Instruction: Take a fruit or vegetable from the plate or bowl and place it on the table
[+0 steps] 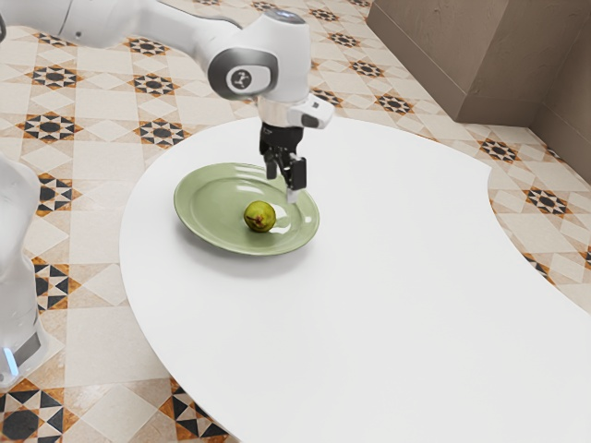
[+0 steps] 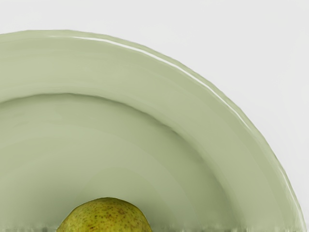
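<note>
Exterior view: the empty jaws stand apart above a smooth, glossy green plate [image 1: 212,198] bearing a rounded, mottled fruit [image 1: 259,217].

Bright, soft light nearly bleaches the tabletop [image 1: 397,277]; a faint shadow lies under the plate [image 1: 212,198] toward the exterior view's lower left curved edge, and glare (a thin white streak, close up) lines the rim
</note>
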### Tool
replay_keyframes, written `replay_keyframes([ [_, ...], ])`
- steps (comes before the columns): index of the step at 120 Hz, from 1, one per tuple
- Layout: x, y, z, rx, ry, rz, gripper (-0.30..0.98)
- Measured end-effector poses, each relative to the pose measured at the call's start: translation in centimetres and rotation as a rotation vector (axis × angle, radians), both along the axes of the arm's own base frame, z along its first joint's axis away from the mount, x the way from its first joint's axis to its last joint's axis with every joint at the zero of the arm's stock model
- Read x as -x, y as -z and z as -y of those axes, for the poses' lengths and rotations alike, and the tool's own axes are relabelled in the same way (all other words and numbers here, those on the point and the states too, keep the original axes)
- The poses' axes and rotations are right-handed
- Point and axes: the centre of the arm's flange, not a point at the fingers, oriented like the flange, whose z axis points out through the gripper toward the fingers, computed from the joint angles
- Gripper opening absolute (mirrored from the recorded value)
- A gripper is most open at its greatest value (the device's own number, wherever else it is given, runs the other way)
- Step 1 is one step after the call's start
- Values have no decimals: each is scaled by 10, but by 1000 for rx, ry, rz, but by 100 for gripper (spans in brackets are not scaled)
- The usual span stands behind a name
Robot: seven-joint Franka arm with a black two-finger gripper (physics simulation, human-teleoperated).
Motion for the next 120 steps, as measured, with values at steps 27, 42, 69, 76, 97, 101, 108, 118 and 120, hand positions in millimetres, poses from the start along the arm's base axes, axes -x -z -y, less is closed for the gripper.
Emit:
replay_keyframes([
  [27, 3, -4, 12, 49, -250, -14, 69],
  [42, 21, -9, 6, 54, -439, -10, 69],
  [69, 46, 2, 11, 92, -712, -35, 69],
  [76, 61, 4, 19, 111, -755, -37, 69],
  [97, 67, 16, 23, 156, -881, -76, 69],
  [101, 65, 20, 22, 162, -906, -87, 69],
  [108, 62, 26, 19, 170, -945, -101, 69],
  [118, 60, 28, 17, 182, -988, -104, 68],
  [120, 60, 28, 17, 185, -996, -104, 68],
])
